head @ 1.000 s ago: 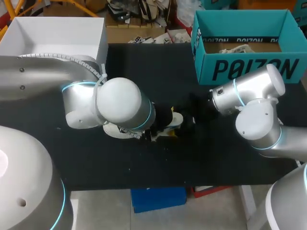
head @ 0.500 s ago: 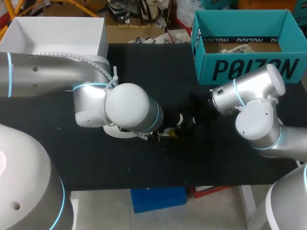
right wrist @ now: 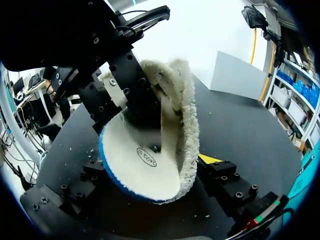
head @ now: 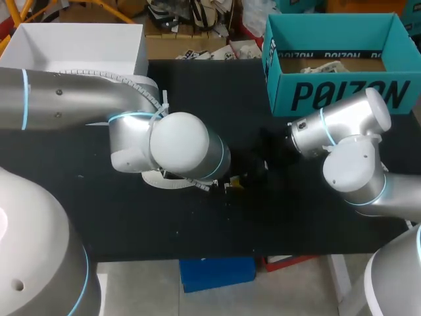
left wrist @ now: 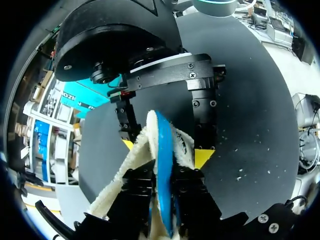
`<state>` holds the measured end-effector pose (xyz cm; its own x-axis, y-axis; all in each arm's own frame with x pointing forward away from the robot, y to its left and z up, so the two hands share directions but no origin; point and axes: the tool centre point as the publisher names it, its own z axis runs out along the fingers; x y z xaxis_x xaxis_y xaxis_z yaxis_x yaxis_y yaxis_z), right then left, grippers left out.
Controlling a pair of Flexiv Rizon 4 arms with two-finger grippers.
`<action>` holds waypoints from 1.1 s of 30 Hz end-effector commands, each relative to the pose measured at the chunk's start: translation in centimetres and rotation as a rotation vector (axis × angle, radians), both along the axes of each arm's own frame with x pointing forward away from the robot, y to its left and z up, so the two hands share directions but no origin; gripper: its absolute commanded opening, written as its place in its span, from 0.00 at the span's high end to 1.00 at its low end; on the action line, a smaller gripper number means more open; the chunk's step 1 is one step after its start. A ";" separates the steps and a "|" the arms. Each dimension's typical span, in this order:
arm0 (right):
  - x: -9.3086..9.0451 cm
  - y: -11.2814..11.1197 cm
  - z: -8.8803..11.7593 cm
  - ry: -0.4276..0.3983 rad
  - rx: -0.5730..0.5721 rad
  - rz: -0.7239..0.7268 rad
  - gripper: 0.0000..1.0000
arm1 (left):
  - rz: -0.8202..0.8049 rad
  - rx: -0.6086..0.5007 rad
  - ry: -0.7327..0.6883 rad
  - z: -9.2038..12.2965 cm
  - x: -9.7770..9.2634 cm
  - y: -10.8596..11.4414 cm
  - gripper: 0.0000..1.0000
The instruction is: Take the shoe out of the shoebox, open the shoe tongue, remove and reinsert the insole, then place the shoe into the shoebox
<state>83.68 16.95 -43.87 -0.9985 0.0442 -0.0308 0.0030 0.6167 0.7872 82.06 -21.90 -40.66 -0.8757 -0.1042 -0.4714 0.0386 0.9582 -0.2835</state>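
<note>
A fleece insole [right wrist: 145, 165] with a white top and a blue rim stands folded on edge above the black table. My left gripper [left wrist: 162, 172] is shut on it, its black fingers [right wrist: 135, 95] pinching the fold from both sides. My right gripper [right wrist: 152, 165] is open, with its yellow-tipped fingers [left wrist: 204, 157] on either side of the insole. In the head view both grippers meet at the table's middle, the left gripper [head: 230, 183] under its own wrist. A white shape [head: 164, 180] lies half hidden beneath the left arm; I cannot tell if it is the shoe.
The teal shoebox [head: 342, 95] stands open at the back right with crumpled paper inside. A white box [head: 72, 46] sits at the back left. The black table [head: 197, 224] is bare along its front.
My left arm has shifted right toward the right gripper and its fingers have closed on the insole. The insole's white tip is now hidden in the head view. The right arm has kept still.
</note>
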 end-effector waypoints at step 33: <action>0.1 0.1 -0.3 0.001 -0.003 -0.001 1.00 | -0.284 -0.633 0.277 19.5 -5.3 3.8 1.00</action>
